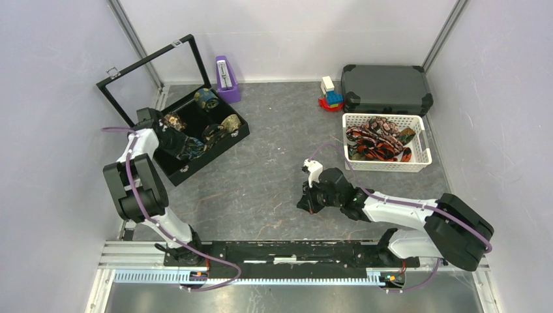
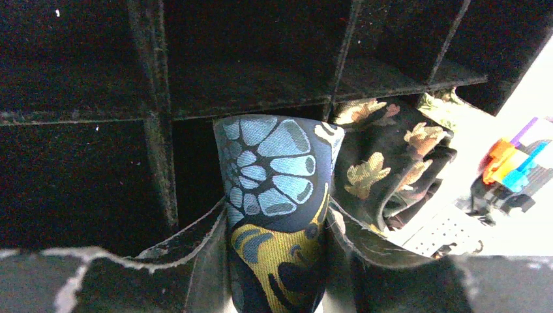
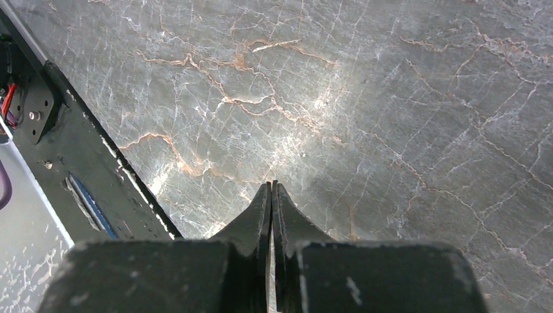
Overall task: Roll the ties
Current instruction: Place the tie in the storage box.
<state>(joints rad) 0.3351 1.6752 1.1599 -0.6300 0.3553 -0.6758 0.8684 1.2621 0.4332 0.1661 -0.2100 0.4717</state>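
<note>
Navy tie coil, axis along fingers, in grip of left claw (right claw closed, empty)

Your work surface is grey and marbled, with rust-coloured veins. Plain pale walls enclose it on three sides; aluminium posts stand in both far corners.

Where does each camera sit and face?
Top external: overhead behind the bases, facing down at the table; both arms show.
Left wrist: on the left arm, facing the black box; left gripper clamps the navy tie.
Right wrist: facing down at table; shut right gripper shows.
Shared: top and left wrist both show the box.
</note>
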